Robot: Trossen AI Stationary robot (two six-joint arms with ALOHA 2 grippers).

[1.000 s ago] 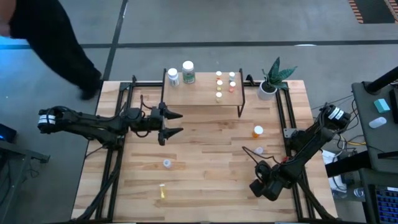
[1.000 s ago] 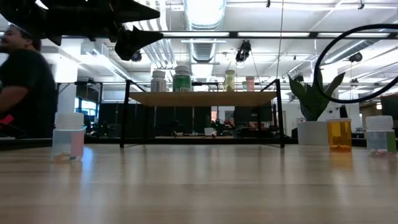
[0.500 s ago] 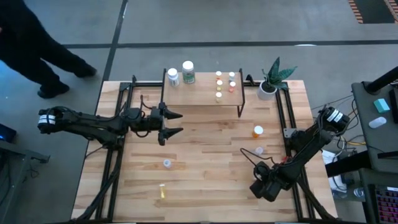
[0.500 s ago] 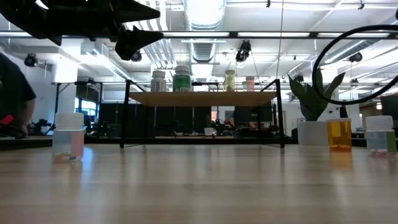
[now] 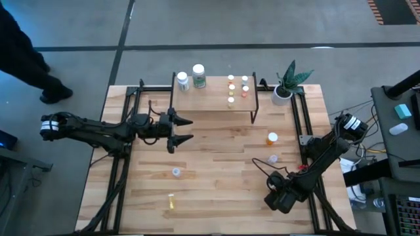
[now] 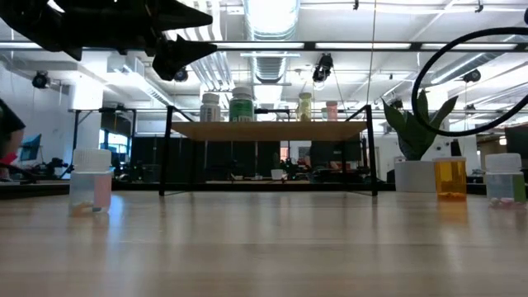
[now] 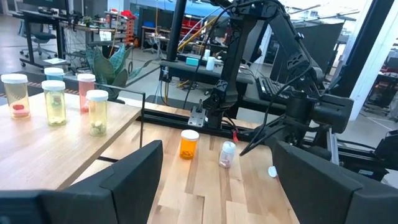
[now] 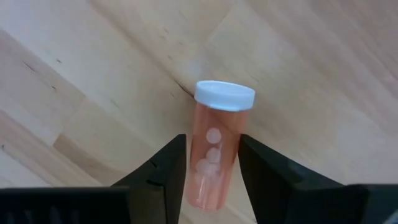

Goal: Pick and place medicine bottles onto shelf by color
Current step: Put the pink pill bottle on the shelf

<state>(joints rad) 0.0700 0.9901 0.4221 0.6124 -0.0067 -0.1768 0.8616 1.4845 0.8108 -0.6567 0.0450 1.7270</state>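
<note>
My right gripper (image 5: 281, 196) is low over the table's near right part, shut on a small orange-red medicine bottle (image 8: 214, 162) with a white cap (image 8: 225, 95). My left gripper (image 5: 190, 129) hovers open and empty, just near of the shelf (image 5: 213, 98)'s left end. A larger white bottle, a larger green one and several small ones (image 5: 231, 88) stand on the shelf top. An amber bottle (image 5: 272, 138) and two clear ones (image 5: 273, 158) (image 5: 176, 172) stand on the table. A yellow one (image 5: 171, 202) lies on its side. My right gripper pinches the orange-red bottle by the sides of its body (image 8: 211, 146), one finger on each side. The capped end sticks out beyond the fingertips. The high view hides the bottle under the gripper, so I cannot tell whether it rests on the wood or is lifted.
A potted plant (image 5: 282, 94) stands at the shelf's right end. Black rails (image 5: 298, 124) run along the table's left and right sides. Bare wood (image 5: 223, 164) lies between the two arms. A person (image 5: 23, 52) is on the floor beyond the far left corner.
The person beyond the table's far left corner has walked farther left, mostly out of the high and low views. Neither arm nor any bottle has visibly moved.
</note>
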